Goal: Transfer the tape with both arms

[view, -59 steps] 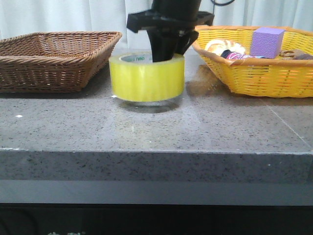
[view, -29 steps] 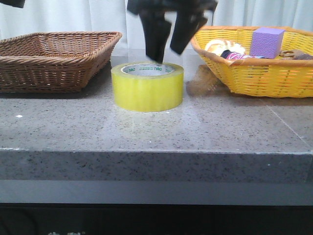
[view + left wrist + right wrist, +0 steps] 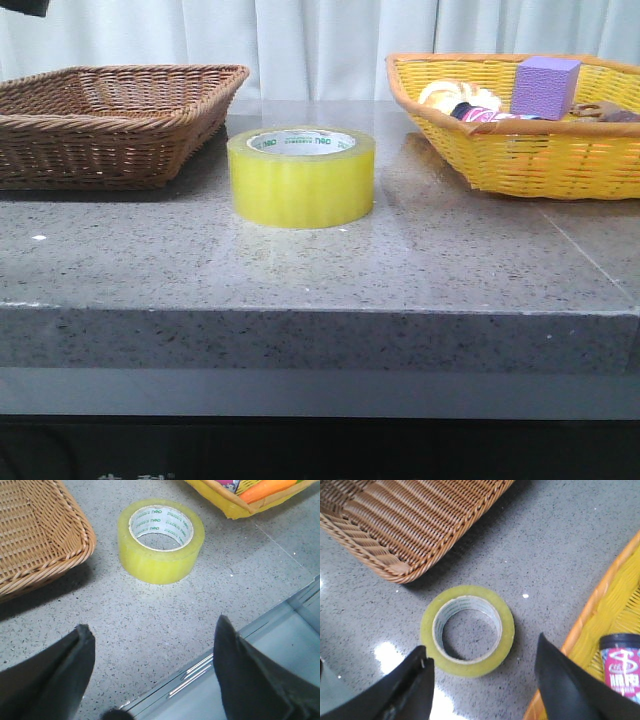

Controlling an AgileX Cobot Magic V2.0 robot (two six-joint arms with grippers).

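The yellow tape roll [image 3: 302, 176] lies flat on the grey stone table between the two baskets. It also shows in the left wrist view [image 3: 160, 539] and in the right wrist view [image 3: 467, 629]. Only a dark bit of my left gripper shows in the front view, at the top left corner. My left gripper [image 3: 152, 667] is open and empty, hovering over the table's front edge, well apart from the tape. My right gripper [image 3: 481, 674] is open and empty, high above the tape, with the roll just beyond its fingertips.
A brown wicker basket [image 3: 110, 118] stands left of the tape. A yellow basket [image 3: 520, 150] at the right holds a purple cube [image 3: 546, 84], a small jar [image 3: 621, 662] and other items. The table's front edge [image 3: 320, 310] runs across the foreground.
My right gripper let go of the tape, opened, and rose up out of the front view. The tape settled flat on the table.
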